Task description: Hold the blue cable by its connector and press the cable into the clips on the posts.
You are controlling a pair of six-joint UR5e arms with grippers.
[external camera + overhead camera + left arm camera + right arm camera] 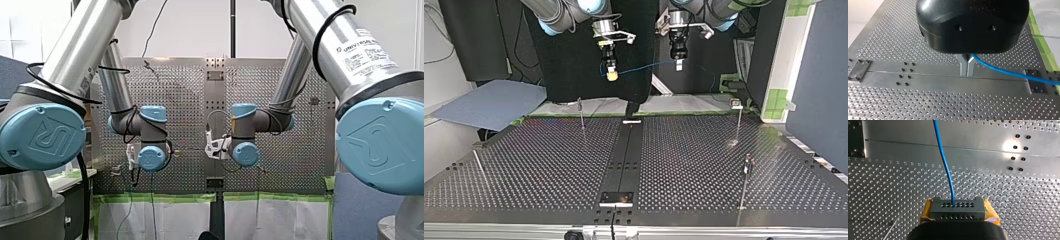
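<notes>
2 hands (611, 75) (678, 62), 1 blue cable (644, 67), 1 conn. (958, 211)

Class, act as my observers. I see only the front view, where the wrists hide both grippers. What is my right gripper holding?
Observer: The right wrist view shows my right gripper shut on the dark connector, with yellow pads at either side.
Operator: And my left gripper?
Observer: In the left wrist view its metal fingers are shut on the blue cable.
Operator: Is the cable in any clip?
Observer: No. In the top view it hangs in the air between the grippers, touching none of the posts.
</notes>
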